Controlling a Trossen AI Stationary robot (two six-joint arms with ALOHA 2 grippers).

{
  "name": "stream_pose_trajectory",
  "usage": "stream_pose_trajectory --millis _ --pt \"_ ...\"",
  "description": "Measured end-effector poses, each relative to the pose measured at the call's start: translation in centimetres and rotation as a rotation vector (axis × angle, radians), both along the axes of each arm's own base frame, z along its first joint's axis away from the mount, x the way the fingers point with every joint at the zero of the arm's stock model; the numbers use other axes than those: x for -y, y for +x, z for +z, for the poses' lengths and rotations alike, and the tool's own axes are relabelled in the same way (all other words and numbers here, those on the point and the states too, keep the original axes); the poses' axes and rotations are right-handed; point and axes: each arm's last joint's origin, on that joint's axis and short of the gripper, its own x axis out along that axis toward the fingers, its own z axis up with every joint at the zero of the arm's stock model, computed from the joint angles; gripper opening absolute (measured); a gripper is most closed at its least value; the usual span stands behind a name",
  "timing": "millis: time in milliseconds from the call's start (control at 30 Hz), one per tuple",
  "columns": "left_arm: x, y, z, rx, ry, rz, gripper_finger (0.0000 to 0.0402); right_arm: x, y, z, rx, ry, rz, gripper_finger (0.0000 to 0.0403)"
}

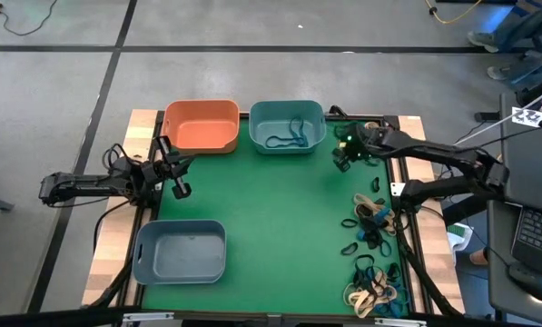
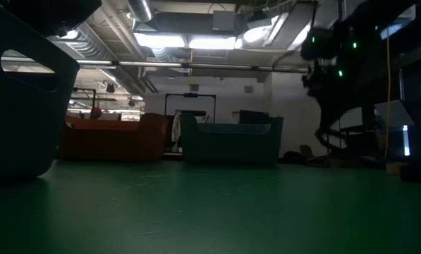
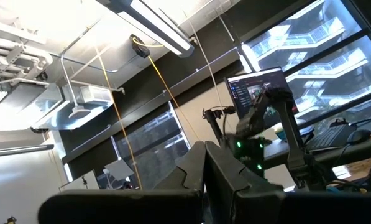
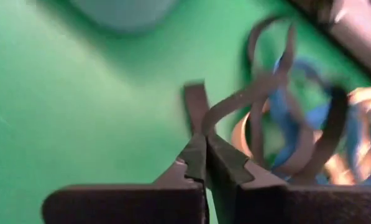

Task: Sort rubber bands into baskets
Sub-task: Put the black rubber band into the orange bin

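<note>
My right gripper [image 1: 345, 156] hovers over the green mat near the teal basket [image 1: 287, 125] and is shut on a dark grey rubber band [image 4: 260, 93]. Blurred blue and tan bands [image 4: 297, 134] show just past it; whether they hang with it or lie on the mat, I cannot tell. More rubber bands [image 1: 370, 222] lie heaped along the mat's right side. Blue bands [image 1: 289, 136] lie in the teal basket. The orange basket [image 1: 201, 125] and the grey-blue basket [image 1: 180, 252] stand on the left. My left gripper [image 1: 178, 177] waits shut at the left edge. My right gripper pinches the dark grey band at one bend of its loop [image 4: 205, 127] between its two fingertips [image 4: 194, 155]. The fingers slant down from above. The rest of the loop curls away beyond the tips, slack and off the mat.
A second heap of bands [image 1: 375, 286] lies at the mat's near right corner. Black cables run by both arm bases. The middle of the green mat [image 1: 271, 218] is bare. In the low view the orange [image 2: 115, 137] and teal [image 2: 231, 141] baskets stand at the far side.
</note>
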Motion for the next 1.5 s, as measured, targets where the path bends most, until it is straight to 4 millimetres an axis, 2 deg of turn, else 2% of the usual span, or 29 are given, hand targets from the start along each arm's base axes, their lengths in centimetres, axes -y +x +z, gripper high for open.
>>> stream_pose_trajectory --millis 167,333,600,867,1067,1167,1400,1500 --pt "0.0 0.0 0.0 -0.002 -0.003 -0.002 0.0004 0.0 0.1 3.5 0.117 -0.056 0.026 0.0003" --pt "0.0 0.1 -0.2 -0.019 -0.025 -0.012 0.0004 -0.2 0.2 5.7 0.232 -0.067 0.065 0.0006" --pt "-0.1 0.1 -0.2 -0.019 -0.033 -0.001 0.0004 -0.9 1.9 7.4 0.474 -0.051 0.264 0.0006" --pt "-0.2 1.0 -0.9 -0.103 -0.024 0.03 0.0004 -3.9 4.4 8.8 0.634 -0.112 0.488 0.0005" --pt "-0.3 1.9 -0.6 -0.164 -0.036 0.029 0.0007 -5.9 6.2 9.0 0.706 -0.128 0.597 0.0005" --pt "-0.4 2.6 -0.4 -0.195 -0.078 0.015 0.0038 -6.7 7.5 8.7 0.742 -0.13 0.648 0.0005" --pt "-0.7 4.7 0.4 -0.246 -0.218 -0.027 0.0156 -8.2 10.5 7.8 0.831 -0.155 0.788 0.0005" --pt "-0.7 5.5 0.8 -0.261 -0.254 -0.037 0.0183 -8.6 11.6 7.5 0.871 -0.179 0.822 0.0005"
